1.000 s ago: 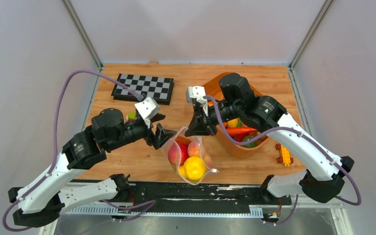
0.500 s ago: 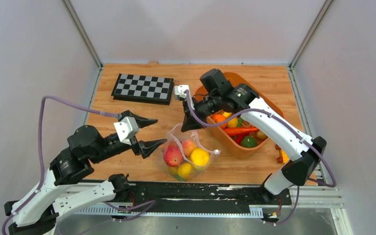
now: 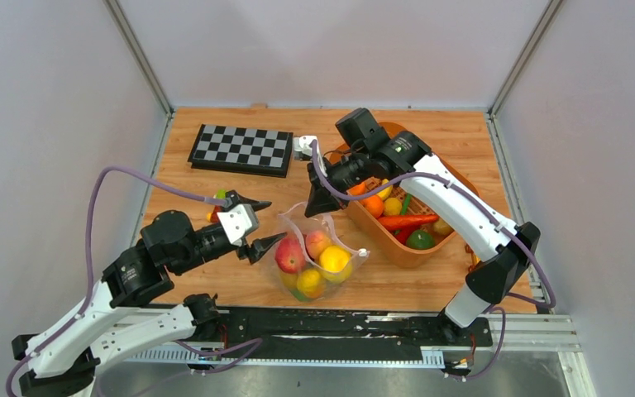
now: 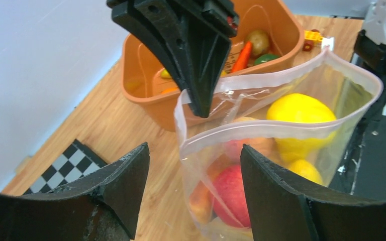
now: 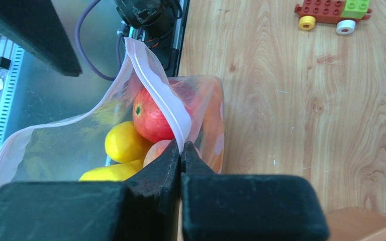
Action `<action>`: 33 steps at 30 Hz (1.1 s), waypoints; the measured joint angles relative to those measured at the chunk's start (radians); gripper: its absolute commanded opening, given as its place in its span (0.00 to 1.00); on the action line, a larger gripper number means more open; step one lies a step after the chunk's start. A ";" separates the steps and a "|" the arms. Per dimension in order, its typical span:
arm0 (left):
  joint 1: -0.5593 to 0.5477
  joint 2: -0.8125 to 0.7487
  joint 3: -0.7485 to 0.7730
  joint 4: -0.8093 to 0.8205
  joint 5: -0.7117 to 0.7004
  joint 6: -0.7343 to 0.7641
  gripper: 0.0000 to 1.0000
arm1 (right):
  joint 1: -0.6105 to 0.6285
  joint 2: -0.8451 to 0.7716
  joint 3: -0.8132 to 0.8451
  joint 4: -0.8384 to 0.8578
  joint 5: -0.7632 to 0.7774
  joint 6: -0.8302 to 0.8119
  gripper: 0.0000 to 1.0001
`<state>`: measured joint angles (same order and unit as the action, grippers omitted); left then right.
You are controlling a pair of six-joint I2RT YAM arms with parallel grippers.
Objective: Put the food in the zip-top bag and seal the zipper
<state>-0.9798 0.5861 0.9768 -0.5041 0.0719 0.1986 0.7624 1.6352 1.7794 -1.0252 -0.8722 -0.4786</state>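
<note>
right gripper (image 3: 321, 207) is clamping shut on the zipper (image 5: 160, 98) of the bag (image 5: 50, 145), holding its mouth open above the bench (image 3: 413, 285). left gripper (image 3: 271, 222) is standing apart, empty, just left of the bag. apple (image 3: 288, 256) and yellow fruit (image 3: 335, 260) are sitting inside.

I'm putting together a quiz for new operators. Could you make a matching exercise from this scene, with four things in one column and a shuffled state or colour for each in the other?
Things:
1. left pincer
2. right pincer
3. checkerboard
4. tub

Descriptions:
A. black and white, lying flat
B. shut on the rim of the bag
C. orange
D. open, next to the bag

Pairs: 1-D, 2-B, 3-A, 4-C
</note>
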 measured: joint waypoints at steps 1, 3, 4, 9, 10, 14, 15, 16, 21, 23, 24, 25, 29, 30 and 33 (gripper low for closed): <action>0.000 0.003 0.000 0.000 -0.012 0.010 0.78 | 0.000 0.000 0.000 -0.006 -0.005 -0.002 0.00; 0.000 0.012 0.002 -0.003 -0.032 0.027 0.80 | 0.000 0.000 0.000 -0.013 -0.015 -0.003 0.00; 0.000 0.020 0.007 -0.010 -0.037 0.034 0.81 | 0.000 0.001 0.000 -0.016 -0.021 -0.003 0.00; 0.000 0.081 0.029 -0.042 -0.012 0.074 0.80 | 0.000 0.006 0.000 -0.029 -0.040 -0.003 0.00; 0.000 0.090 0.031 -0.053 0.000 0.079 0.79 | 0.000 0.007 0.000 -0.031 -0.043 -0.003 0.00; 0.000 0.127 0.051 -0.099 0.047 0.098 0.73 | 0.001 0.015 0.002 -0.033 -0.047 -0.003 0.00; 0.000 0.132 0.053 -0.108 0.053 0.100 0.69 | 0.002 0.015 0.002 -0.033 -0.047 -0.003 0.00; 0.000 0.134 0.053 -0.115 0.056 0.102 0.64 | 0.002 0.015 0.002 -0.033 -0.047 -0.003 0.00; 0.000 0.137 0.064 -0.129 0.062 0.103 0.49 | 0.013 0.014 0.002 -0.033 -0.048 -0.003 0.00; 0.000 0.137 0.075 -0.132 0.061 0.103 0.41 | 0.016 0.014 0.002 -0.033 -0.046 -0.002 0.00; 0.000 0.137 0.081 -0.134 0.060 0.101 0.37 | 0.016 0.014 0.002 -0.033 -0.046 -0.002 0.00; 0.000 0.136 0.085 -0.134 0.058 0.099 0.33 | 0.018 0.014 0.002 -0.033 -0.046 -0.001 0.00; 0.000 0.134 0.092 -0.138 0.058 0.094 0.15 | 0.021 0.014 0.002 -0.032 -0.038 0.008 0.03; 0.000 0.134 0.093 -0.139 0.058 0.092 0.08 | 0.021 0.014 0.002 -0.031 -0.034 0.013 0.11; 0.000 0.131 0.093 -0.146 0.050 0.091 0.02 | 0.023 0.006 -0.001 -0.014 -0.011 0.034 0.21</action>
<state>-0.9794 0.7170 1.0702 -0.6498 0.1223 0.2897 0.7853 1.6417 1.7782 -1.0397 -0.8833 -0.4446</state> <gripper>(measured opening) 0.088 0.107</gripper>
